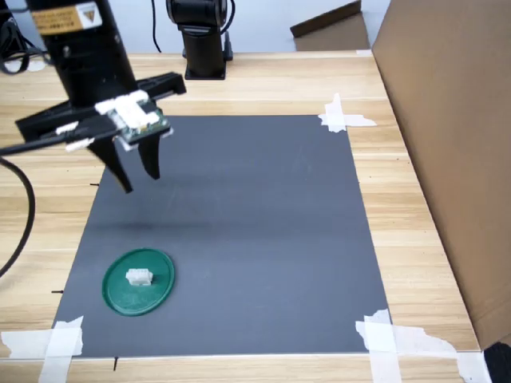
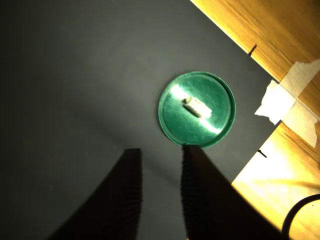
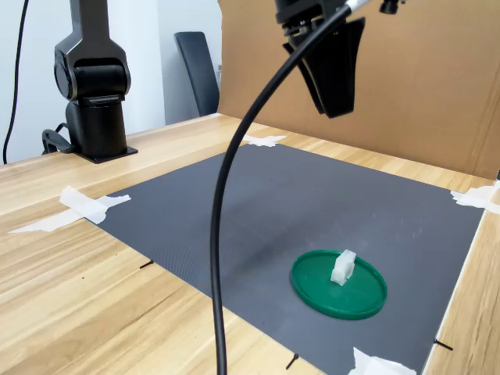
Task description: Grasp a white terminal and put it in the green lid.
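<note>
Wooden tabletop (image 1: 263,84), dark mat (image 1: 239,223) taped on. Green lid (image 1: 138,282) near mat's corner holds white terminal (image 1: 139,277). Gripper (image 1: 137,175) above, slightly open, empty.

A dark grey mat (image 1: 239,231) lies flat on a light wooden desk (image 1: 415,207), spreading beneath the gripper (image 1: 137,177) and well beyond it on one side. White tape pieces (image 1: 343,118) hold its corners down: one at the far corner away from the gripper, another (image 1: 60,339) at the near corner below it, and a third (image 1: 399,339) at the near corner well apart from it. A brown cardboard panel (image 1: 447,136) stands upright along the desk edge farthest from the gripper, on the first exterior view's right. A black cable (image 3: 234,195) hangs down in the second exterior view. A dark chair (image 3: 195,70) shows behind the desk there.
</note>
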